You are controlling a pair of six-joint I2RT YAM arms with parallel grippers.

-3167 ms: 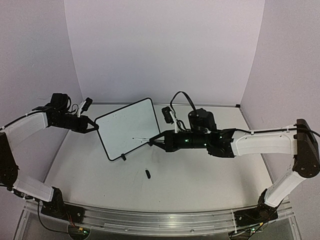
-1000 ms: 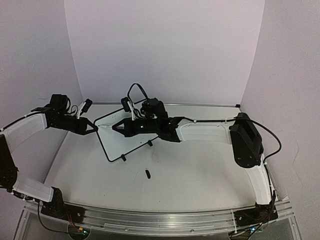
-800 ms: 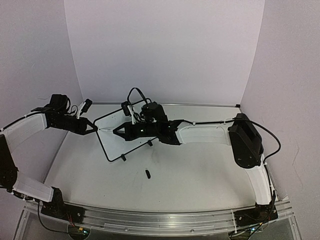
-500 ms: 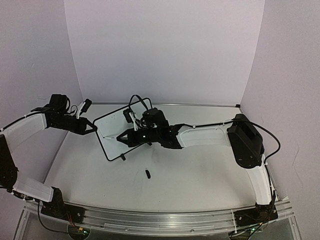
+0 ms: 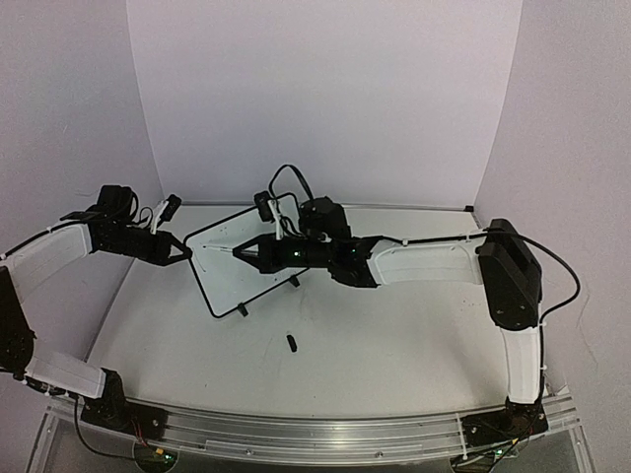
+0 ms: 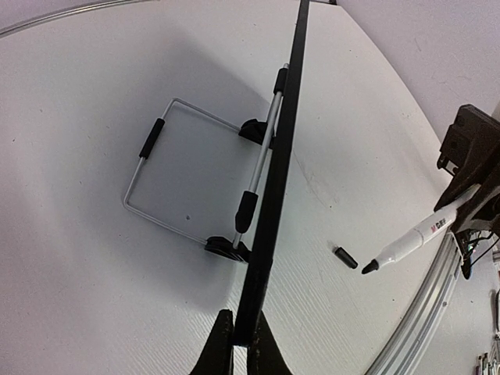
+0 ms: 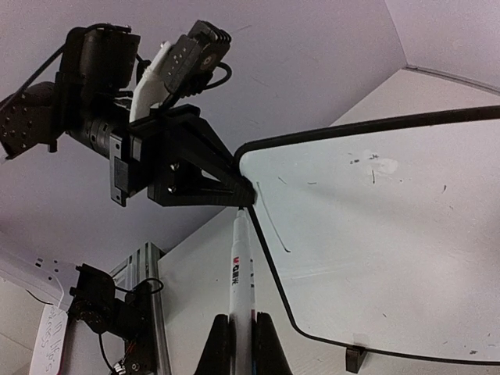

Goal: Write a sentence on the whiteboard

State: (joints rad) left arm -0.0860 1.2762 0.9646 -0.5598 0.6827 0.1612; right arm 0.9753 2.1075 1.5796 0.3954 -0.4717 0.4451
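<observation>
Whiteboard (image 7: 375, 250), white, rectangular, thin black frame: my left end effector (image 6: 241, 348) pinches its edge to brace it, while my right end effector (image 7: 242, 336), clamped on the white marker pen (image 7: 240, 262), aims the tip at the board's left side, ready for writing.

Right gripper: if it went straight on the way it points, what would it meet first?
The right gripper holds a marker, whose tip would likely meet the whiteboard first, near the corner the left gripper clamps; depth is unclear.

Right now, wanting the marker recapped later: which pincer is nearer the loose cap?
Right. The right pincer, holding the marker, is up-left of the cap at the whiteboard's face; the left pincer clamps the whiteboard's left edge, farther away.
</observation>
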